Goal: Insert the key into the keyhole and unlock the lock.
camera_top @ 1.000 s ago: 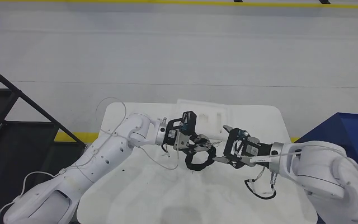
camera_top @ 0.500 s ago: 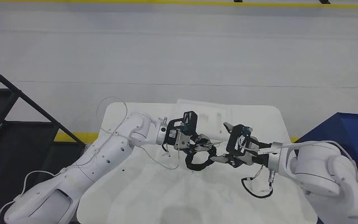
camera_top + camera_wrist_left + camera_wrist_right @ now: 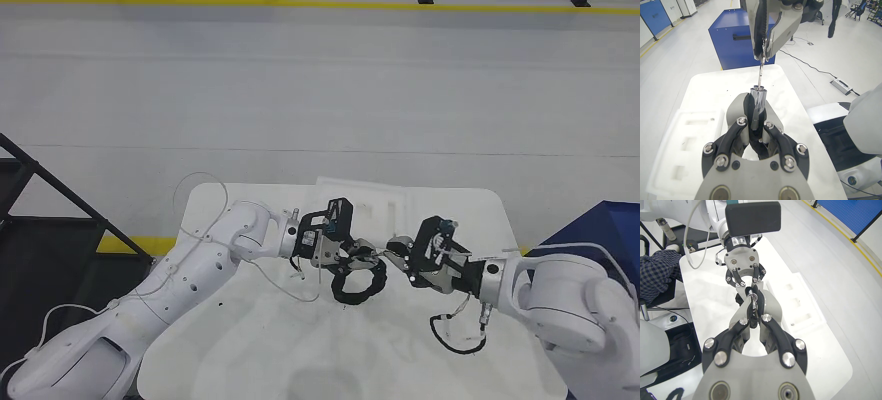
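A chrome lock cylinder with a black cable loop hanging under it is held above the white table; my left gripper is shut on it. Facing it, my right gripper is shut on the silver key. The key's blade points along the cylinder's axis and its tip meets the cylinder's end face; how deep it sits cannot be told. In the right wrist view the key lies between my right gripper fingers, touching the lock. From above, both grippers meet over the table's middle.
A white foam tray with rectangular recesses lies at the table's back edge. A blue cabinet stands off the table's right side. A loose black cable hangs under the right arm. The table front is bare.
My right gripper has closed on the key. The left arm and the lock have stayed in place.
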